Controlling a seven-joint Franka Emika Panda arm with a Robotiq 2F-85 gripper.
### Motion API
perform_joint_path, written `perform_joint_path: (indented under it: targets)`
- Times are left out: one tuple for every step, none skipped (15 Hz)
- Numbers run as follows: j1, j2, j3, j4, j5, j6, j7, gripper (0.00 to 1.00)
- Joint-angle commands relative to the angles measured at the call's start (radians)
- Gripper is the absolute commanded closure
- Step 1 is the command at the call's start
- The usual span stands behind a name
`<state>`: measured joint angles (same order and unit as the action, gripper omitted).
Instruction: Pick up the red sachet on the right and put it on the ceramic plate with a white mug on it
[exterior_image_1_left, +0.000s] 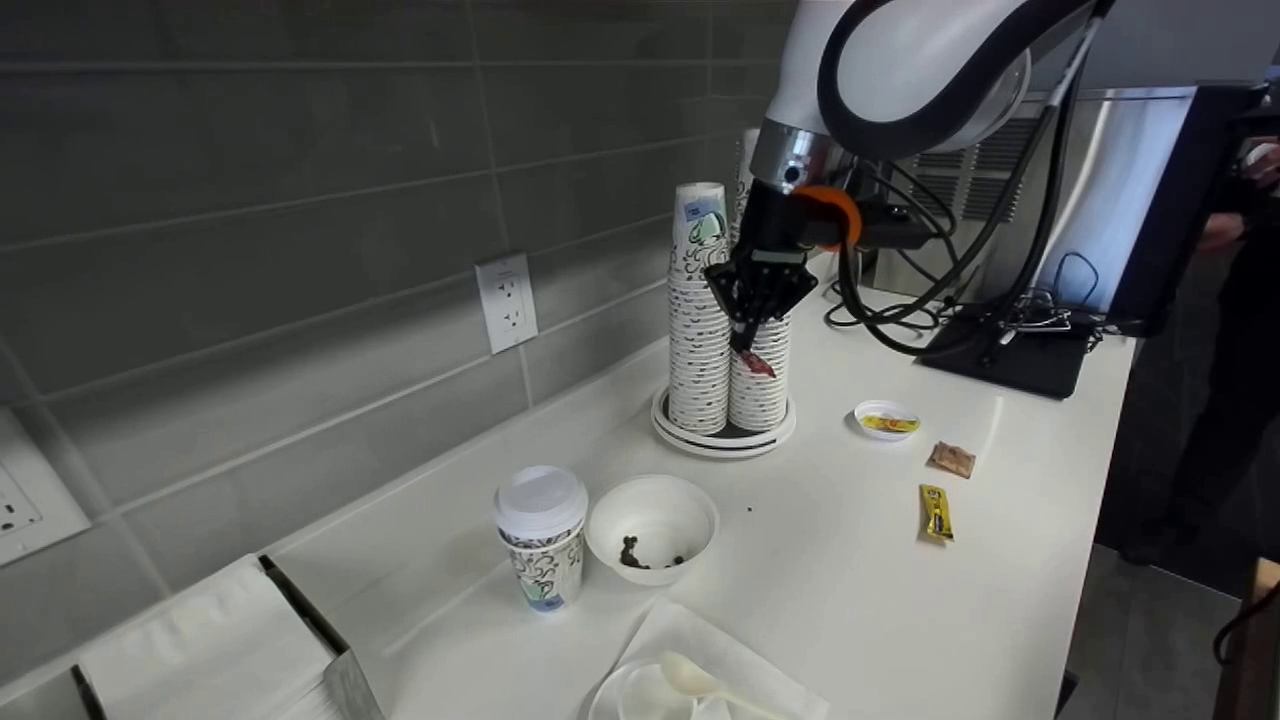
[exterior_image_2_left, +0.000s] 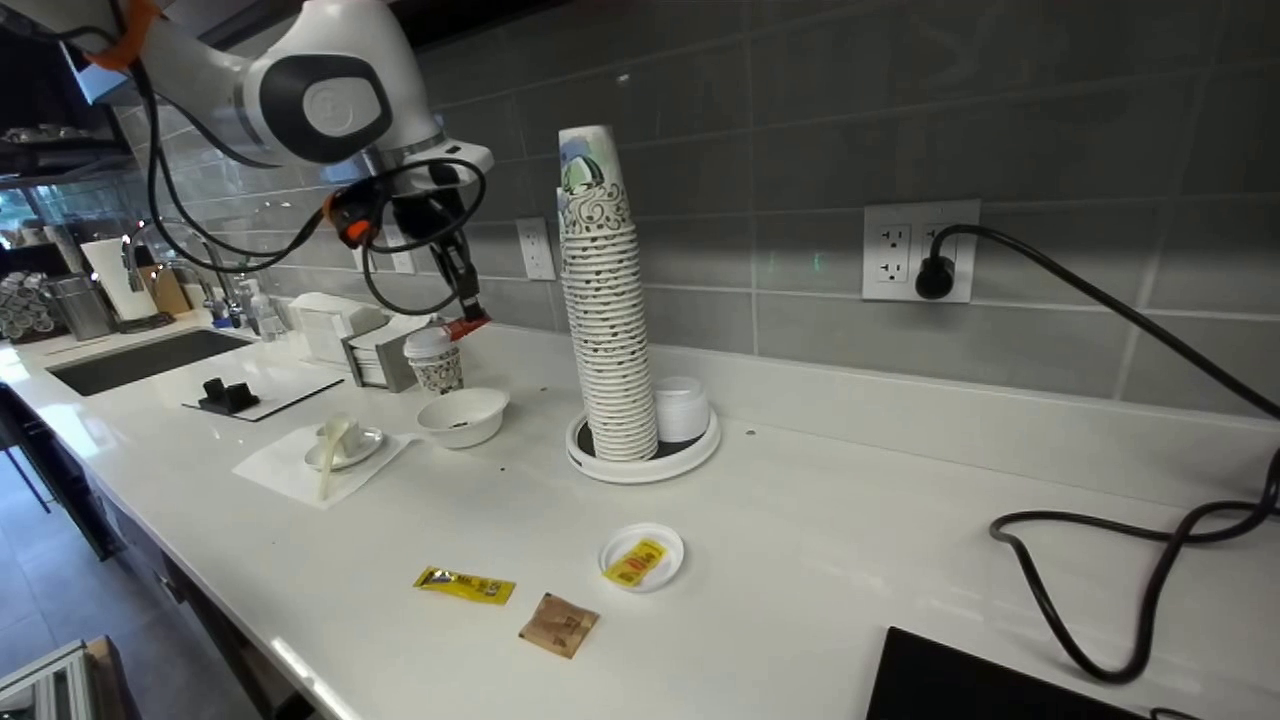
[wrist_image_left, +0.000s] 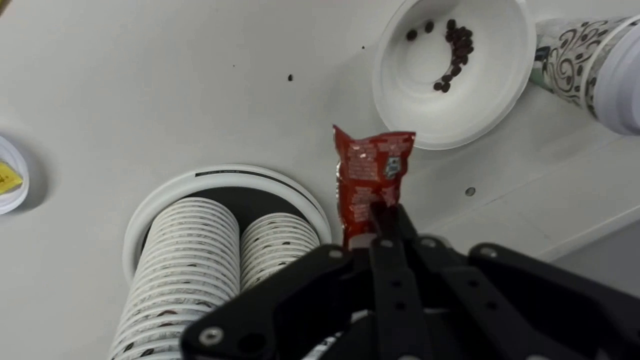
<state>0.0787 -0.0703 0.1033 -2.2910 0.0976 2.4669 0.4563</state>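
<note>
My gripper (wrist_image_left: 392, 212) is shut on the red sachet (wrist_image_left: 369, 165), which sticks out past the fingertips. In both exterior views the gripper (exterior_image_1_left: 741, 345) (exterior_image_2_left: 472, 308) holds the red sachet (exterior_image_1_left: 758, 364) (exterior_image_2_left: 465, 327) well above the counter, between the cup stacks and the white bowl. The small white mug (exterior_image_2_left: 349, 436) stands on the ceramic plate (exterior_image_2_left: 370, 447) on a paper napkin, with a pale spoon (exterior_image_2_left: 326, 476) across them. In an exterior view, the mug (exterior_image_1_left: 655, 695) and plate (exterior_image_1_left: 603, 703) are cut off at the bottom edge. Neither shows in the wrist view.
Tall paper cup stacks (exterior_image_1_left: 700, 330) (exterior_image_2_left: 610, 330) stand on a round tray (exterior_image_2_left: 640, 475). A white bowl (wrist_image_left: 450, 115) with dark beans and a lidded paper cup (exterior_image_2_left: 436, 362) stand near the plate. A yellow packet (exterior_image_2_left: 465, 585), brown packet (exterior_image_2_left: 559, 625) and small white lid (exterior_image_2_left: 665, 573) lie on the counter.
</note>
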Motion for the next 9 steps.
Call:
perform_joint_path:
  targets:
    - [-0.003, 0.000, -0.001, 0.001, 0.001, -0.003, -0.002, 0.99]
    - [-0.003, 0.000, -0.002, 0.000, 0.001, -0.003, -0.002, 0.99]
    - [-0.003, 0.000, -0.002, 0.000, 0.001, -0.003, -0.002, 1.00]
    - [0.005, 0.012, 0.006, 0.007, 0.005, -0.005, 0.002, 1.00]
    - [0.014, 0.018, 0.013, 0.010, 0.022, -0.001, -0.006, 1.00]
    - [0.027, 0.026, 0.023, 0.013, 0.044, -0.011, -0.012, 1.00]
    - [0.041, 0.031, 0.034, 0.013, 0.072, -0.022, -0.022, 1.00]
    - [0.053, 0.037, 0.044, 0.013, 0.094, -0.031, -0.025, 1.00]
    - [0.068, 0.045, 0.057, 0.013, 0.129, -0.029, -0.040, 1.00]
